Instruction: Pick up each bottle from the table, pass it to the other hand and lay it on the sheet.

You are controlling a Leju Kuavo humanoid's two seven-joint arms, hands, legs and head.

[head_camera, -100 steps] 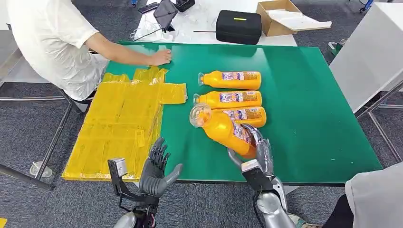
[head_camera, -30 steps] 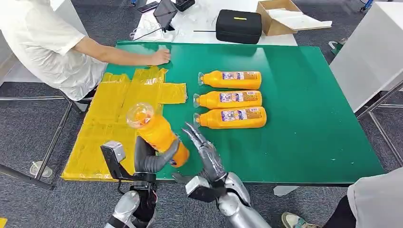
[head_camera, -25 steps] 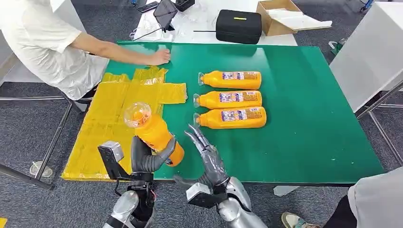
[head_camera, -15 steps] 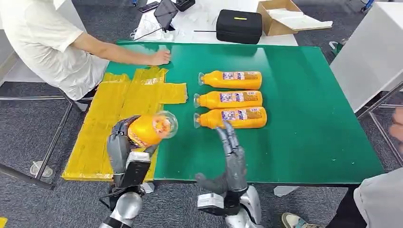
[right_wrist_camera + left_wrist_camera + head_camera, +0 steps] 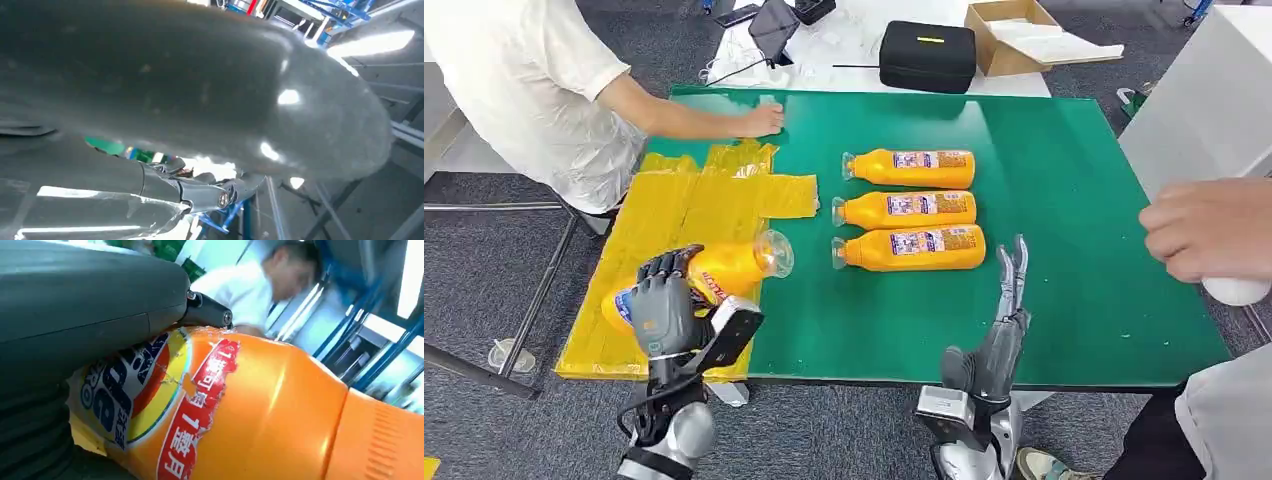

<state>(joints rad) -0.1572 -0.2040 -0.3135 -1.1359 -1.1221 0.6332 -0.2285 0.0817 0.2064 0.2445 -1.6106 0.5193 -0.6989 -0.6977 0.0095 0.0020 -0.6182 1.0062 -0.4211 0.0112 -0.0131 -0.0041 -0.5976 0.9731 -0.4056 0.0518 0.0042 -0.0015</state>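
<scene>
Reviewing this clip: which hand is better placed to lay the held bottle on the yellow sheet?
The left. The left hand already grips the bottle, tipped on its side right over the yellow sheet. The right hand holds nothing and stands over the green table, far from the sheet.

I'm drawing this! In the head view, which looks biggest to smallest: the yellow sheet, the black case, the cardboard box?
1. Yellow sheet, clearly biggest.
2. Black case and cardboard box look about alike; the picture's top edge cuts the box off, so I won't rank them.
</scene>
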